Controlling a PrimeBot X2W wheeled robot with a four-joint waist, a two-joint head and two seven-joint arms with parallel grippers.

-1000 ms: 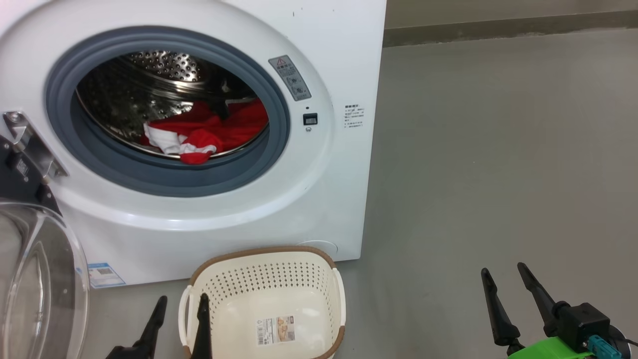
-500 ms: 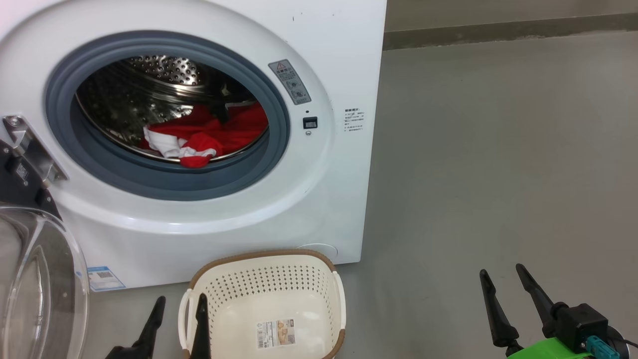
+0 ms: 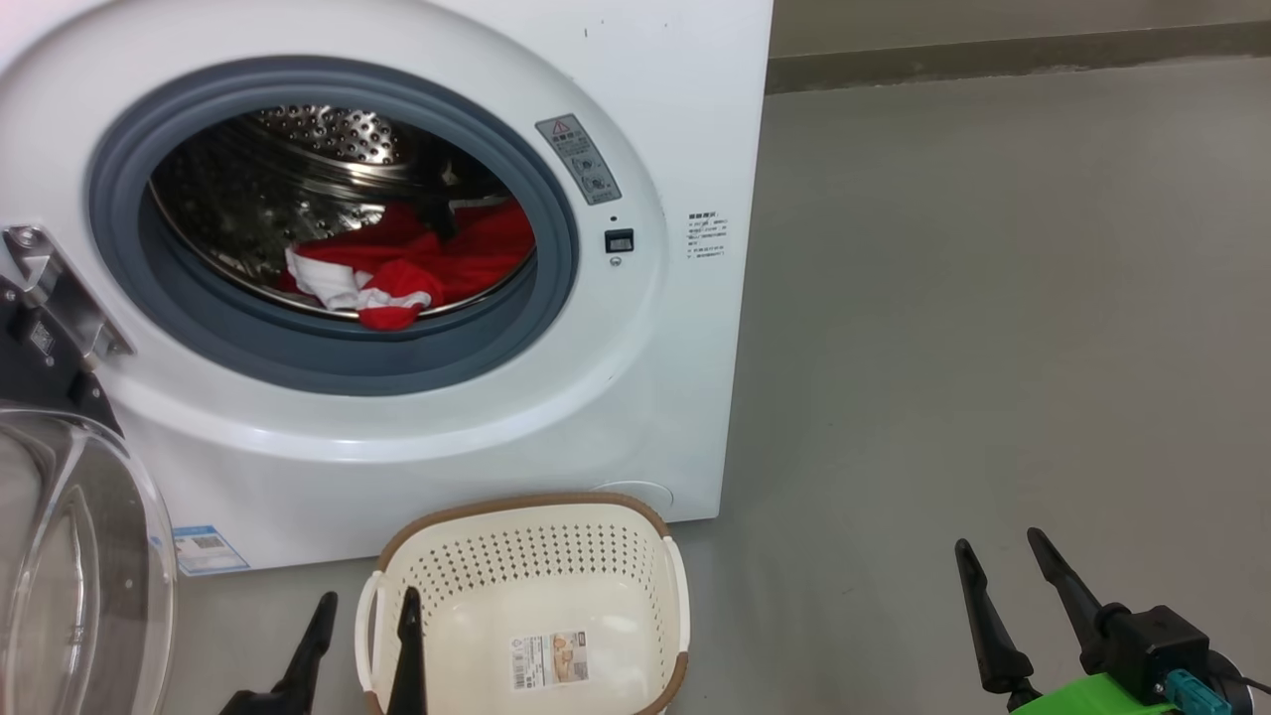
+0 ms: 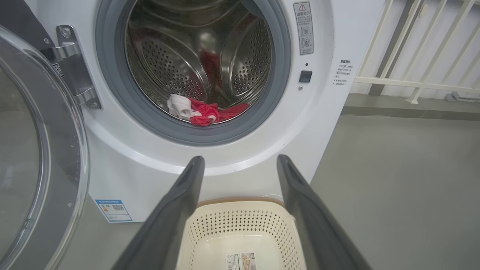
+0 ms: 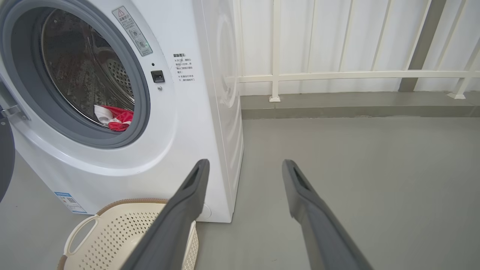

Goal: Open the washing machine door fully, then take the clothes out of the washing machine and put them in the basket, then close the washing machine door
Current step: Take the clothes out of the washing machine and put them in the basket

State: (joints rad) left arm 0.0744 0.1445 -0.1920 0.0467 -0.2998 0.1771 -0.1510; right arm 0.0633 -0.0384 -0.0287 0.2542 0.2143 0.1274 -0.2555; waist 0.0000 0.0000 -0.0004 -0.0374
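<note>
The white washing machine [image 3: 655,397] stands with its door [image 3: 79,566] swung open to the left, the clear glass bulge showing at the lower left. Red and white clothes [image 3: 397,268] lie low in the steel drum, also seen as clothes [image 4: 204,112] and clothes [image 5: 114,118]. The cream basket [image 3: 526,586] sits on the floor before the machine with only its paper label inside. My left gripper [image 3: 367,601] is open at the basket's left handle, holding nothing. My right gripper [image 3: 998,546] is open over bare floor to the right. In the wrist views the left gripper [image 4: 240,161] and right gripper [image 5: 243,165] stand wide.
Grey floor [image 3: 993,298] spreads to the right of the machine. A white railing [image 5: 337,75] on a low kerb runs behind it. The metal door hinge [image 3: 55,288] sticks out at the machine's left.
The head view has bobbed slightly. My left gripper has shifted a little to the right. Clothes, basket and door stay as they were; my right gripper has moved a little too.
</note>
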